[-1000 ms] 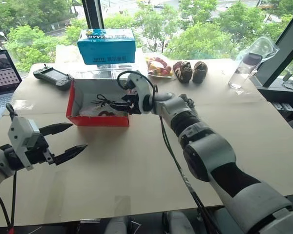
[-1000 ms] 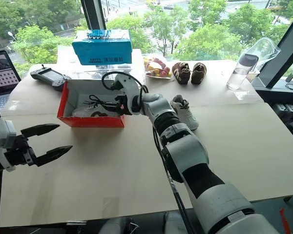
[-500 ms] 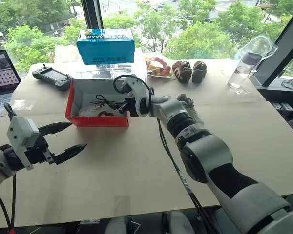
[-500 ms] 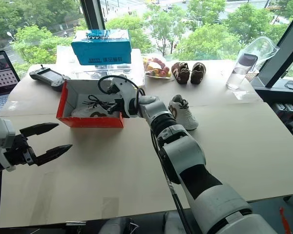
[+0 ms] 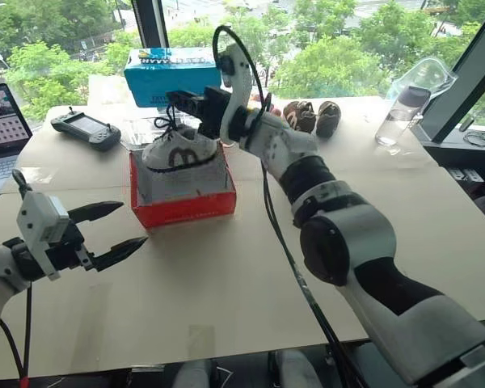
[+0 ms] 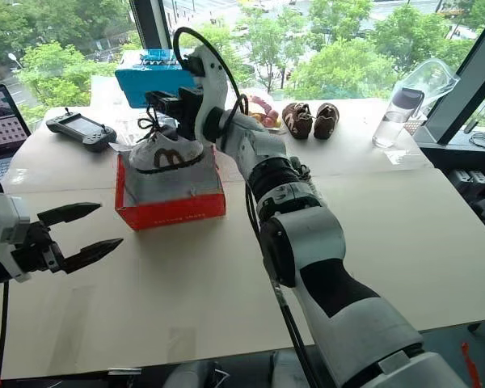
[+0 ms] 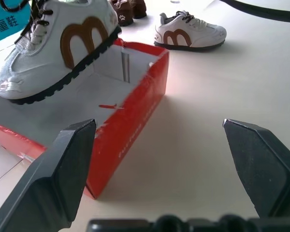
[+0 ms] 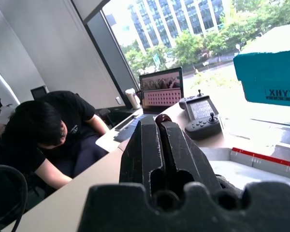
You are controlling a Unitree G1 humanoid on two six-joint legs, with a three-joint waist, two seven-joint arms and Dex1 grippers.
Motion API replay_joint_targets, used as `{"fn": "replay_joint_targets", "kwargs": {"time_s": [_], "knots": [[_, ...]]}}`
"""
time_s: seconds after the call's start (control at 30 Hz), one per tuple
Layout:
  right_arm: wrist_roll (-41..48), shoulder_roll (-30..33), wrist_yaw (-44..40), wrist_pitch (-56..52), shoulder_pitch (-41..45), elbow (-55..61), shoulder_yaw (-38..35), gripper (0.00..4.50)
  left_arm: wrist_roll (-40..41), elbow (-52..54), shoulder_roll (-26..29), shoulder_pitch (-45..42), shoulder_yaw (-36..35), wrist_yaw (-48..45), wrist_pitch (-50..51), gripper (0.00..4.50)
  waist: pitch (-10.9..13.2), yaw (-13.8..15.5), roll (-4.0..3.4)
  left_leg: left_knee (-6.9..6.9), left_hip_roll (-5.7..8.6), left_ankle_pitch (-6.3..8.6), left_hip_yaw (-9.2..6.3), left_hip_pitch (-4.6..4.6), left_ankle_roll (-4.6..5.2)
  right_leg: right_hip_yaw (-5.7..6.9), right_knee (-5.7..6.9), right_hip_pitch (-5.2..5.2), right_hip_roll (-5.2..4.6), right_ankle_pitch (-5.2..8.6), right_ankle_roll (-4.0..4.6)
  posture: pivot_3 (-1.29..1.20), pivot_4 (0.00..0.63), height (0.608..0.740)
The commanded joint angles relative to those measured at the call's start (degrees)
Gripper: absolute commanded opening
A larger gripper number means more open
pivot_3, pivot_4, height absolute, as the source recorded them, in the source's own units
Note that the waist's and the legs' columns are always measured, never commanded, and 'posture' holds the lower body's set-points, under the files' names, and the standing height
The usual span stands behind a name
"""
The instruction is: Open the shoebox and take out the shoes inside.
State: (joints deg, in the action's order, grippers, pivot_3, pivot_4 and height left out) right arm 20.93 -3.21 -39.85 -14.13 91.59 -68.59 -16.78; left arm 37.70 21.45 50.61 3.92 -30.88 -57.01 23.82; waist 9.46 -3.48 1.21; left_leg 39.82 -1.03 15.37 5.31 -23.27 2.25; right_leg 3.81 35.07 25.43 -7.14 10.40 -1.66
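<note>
The red shoebox point(image 5: 186, 208) stands open on the table, its grey-white inside visible in the left wrist view point(image 7: 101, 82). One white shoe point(image 5: 180, 148) with a brown logo hangs just over the box's top; its laces run up into my right gripper point(image 5: 186, 102), which is shut on them above the box. The other shoe point(image 7: 190, 35) lies on the table to the right of the box. My left gripper point(image 5: 132, 226) stays open near the table's front left, apart from the box, nothing between its fingers point(image 7: 63, 169).
A teal-blue box point(image 5: 174, 74) stands behind the shoebox. A handheld controller point(image 5: 86, 128) and a laptop point(image 5: 0, 121) are at the far left. A fruit plate point(image 6: 263, 109), dark brown shoes point(image 5: 314, 117) and a bottle point(image 5: 398, 117) line the back. A person point(image 8: 43, 140) sits beside the table.
My right gripper closed on the laces inside the box and rose, lifting the shoe above the rim. The shoebox shifted nearer and to the right. The left gripper stayed still.
</note>
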Motion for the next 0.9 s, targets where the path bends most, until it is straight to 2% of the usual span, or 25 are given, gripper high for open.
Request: {"fn": "replay_joint_targets", "kwargs": {"time_s": [0.03, 0.17, 0.43, 0.7, 0.9], "knots": [[2.2, -1.0, 1.1, 2.1, 2.3, 3.5, -1.7, 0.04, -0.3, 0.1, 0.1, -1.0, 0.1, -0.2, -1.2, 4.50, 0.0, 0.0, 0.00, 0.00, 0.00, 0.00, 0.00, 0.00, 0.00, 0.00, 0.00, 0.00, 0.00, 0.00, 0.00, 0.00, 0.150, 0.740], [2.8, -0.3, 1.6, 1.4, 2.7, 5.6, -2.0, 0.04, -0.3, 0.6, -0.3, -0.9, 0.4, -0.1, -1.2, 4.50, 0.0, -0.1, 0.00, -0.01, 0.00, 0.00, 0.01, -0.03, 0.00, 0.00, 0.01, 0.04, 0.00, 0.00, 0.00, 0.00, 0.150, 0.740], [2.8, 12.8, 5.1, -2.6, 3.0, 11.3, -3.1, 0.04, -0.2, 0.5, -0.8, -1.0, 1.1, -0.6, -1.3, 4.50, 0.0, 1.2, 0.00, 0.01, 0.02, 0.00, -0.05, -0.09, 0.02, 0.05, -0.02, 0.03, -0.06, 0.00, 0.00, 0.00, 0.150, 0.740], [0.2, 24.3, 5.6, -6.9, -1.0, 17.3, -0.6, 0.04, -1.5, -3.6, -1.1, -6.7, 6.7, -1.9, -2.6, 4.50, 0.0, 0.8, 0.00, 0.00, 0.07, 0.00, 0.03, -0.05, 0.04, 0.00, 0.00, 0.03, -0.04, 0.00, 0.00, 0.00, 0.150, 0.740], [-5.6, 31.7, 8.3, -2.2, -6.2, 14.0, 2.1, 0.04, -2.3, -6.4, -1.4, -10.5, 10.0, -3.2, -3.7, 4.50, 0.0, 0.9, 0.00, 0.01, 0.08, 0.02, 0.08, -0.03, 0.07, -0.02, -0.02, -0.02, -0.05, 0.00, -0.01, 0.00, 0.150, 0.740]]}}
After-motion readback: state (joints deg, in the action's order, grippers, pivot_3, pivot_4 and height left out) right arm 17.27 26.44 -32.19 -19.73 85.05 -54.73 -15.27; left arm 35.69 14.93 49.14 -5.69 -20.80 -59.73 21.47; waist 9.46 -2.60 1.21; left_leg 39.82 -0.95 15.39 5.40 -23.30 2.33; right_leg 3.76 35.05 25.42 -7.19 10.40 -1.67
